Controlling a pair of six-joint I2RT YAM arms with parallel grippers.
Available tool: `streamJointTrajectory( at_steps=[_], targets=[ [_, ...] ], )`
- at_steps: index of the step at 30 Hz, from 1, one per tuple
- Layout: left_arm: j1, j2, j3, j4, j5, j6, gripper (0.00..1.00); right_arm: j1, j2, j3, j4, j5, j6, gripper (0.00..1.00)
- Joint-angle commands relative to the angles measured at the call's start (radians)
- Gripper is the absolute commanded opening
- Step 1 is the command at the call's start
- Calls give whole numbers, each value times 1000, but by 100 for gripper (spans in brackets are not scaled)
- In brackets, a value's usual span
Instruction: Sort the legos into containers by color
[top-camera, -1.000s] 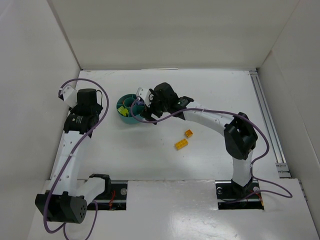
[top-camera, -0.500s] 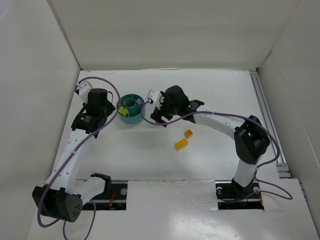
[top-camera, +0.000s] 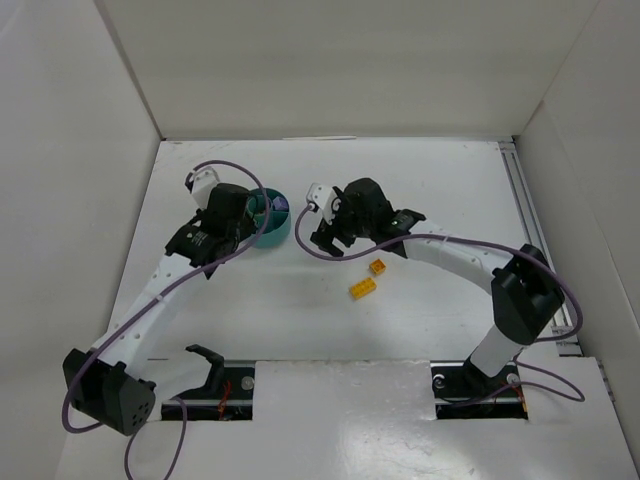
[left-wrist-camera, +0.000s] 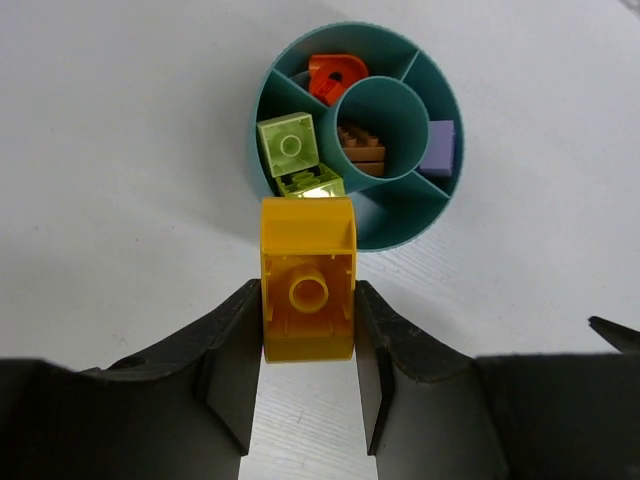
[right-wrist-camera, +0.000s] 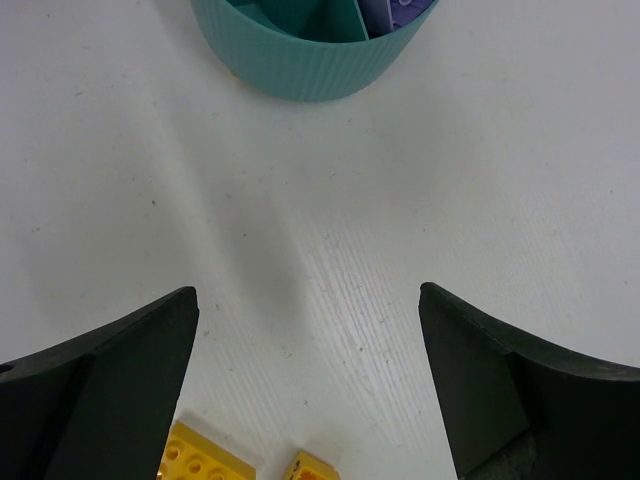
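Yellow lego (left-wrist-camera: 307, 280) is pinched between my left fingers (left-wrist-camera: 232, 360), underside toward the wrist camera, just short of the teal dish (left-wrist-camera: 395, 238) rim. The dish sits left of centre on the bench (top-camera: 450, 180).

Step in hand is the drop-off. Next move, I reckon: carry past the lime green bricks (left-wrist-camera: 290, 150) into the bare compartment beside them, then release.

The dish also holds an orange-red piece (left-wrist-camera: 335, 75), brown bricks (left-wrist-camera: 362, 150) and a purple brick (left-wrist-camera: 440, 150).

Right fingers (right-wrist-camera: 120, 370) are spread and empty, near two more yellow bricks (top-camera: 363, 288) mid-bench.
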Motion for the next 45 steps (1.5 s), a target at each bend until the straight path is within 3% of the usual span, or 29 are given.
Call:
streamJointTrajectory(
  at_steps=[1, 36, 41, 45],
  targets=[
    [-2, -68, 0, 51, -14, -3, 0, 1, -52, -21, 69, 10, 14, 95],
    [-2, -41, 10, 141, -5, 25, 0, -8, -112, -81, 87, 52, -4, 98],
    [-2, -41, 10, 218, -5, 90, 0, -18, -112, -90, 96, 52, -4, 98],
    [-2, -41, -32, 391, 53, 164, 0, -18, -132, -110, 115, 52, -4, 98]
  ],
)
